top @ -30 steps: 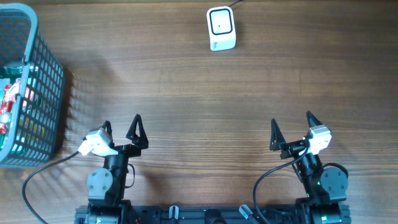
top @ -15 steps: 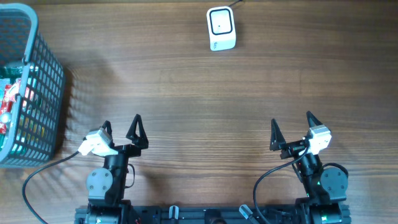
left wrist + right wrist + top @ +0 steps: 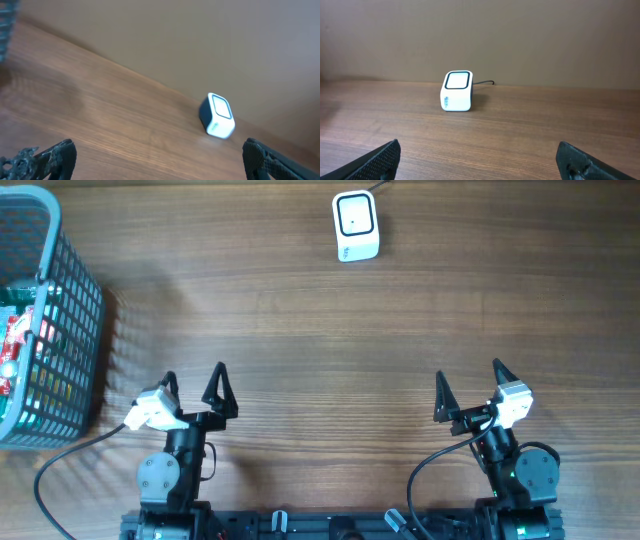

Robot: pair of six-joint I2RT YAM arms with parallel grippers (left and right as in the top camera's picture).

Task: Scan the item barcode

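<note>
Start at your own end. Your left gripper (image 3: 193, 377) sits well back from the scanner (image 3: 355, 225), on its near-left side, with the jaws spread wide and nothing between them. Your right gripper (image 3: 468, 372) mirrors it on the scanner's near-right side, jaws released too and holding nothing. Both hover low over the wooden table (image 3: 300, 330), well apart from each other.

Moving up: far out to the left of the scanner, and nearer to you than it is, there's the blue-grey mesh basket (image 3: 80, 300). That's where your items are. A red packet (image 3: 12, 340) shows over the rim, with other coloured packs under it that I can't make out, and I can't read a barcode from here.

At the far end, the scanner itself is a small white box with a dark-framed window on its upper face. A thin dark cable (image 3: 484, 83) trails off behind it. Your right wrist camera sees the scanner ahead and slightly left. Your left wrist camera sees it off to the right.
</note>
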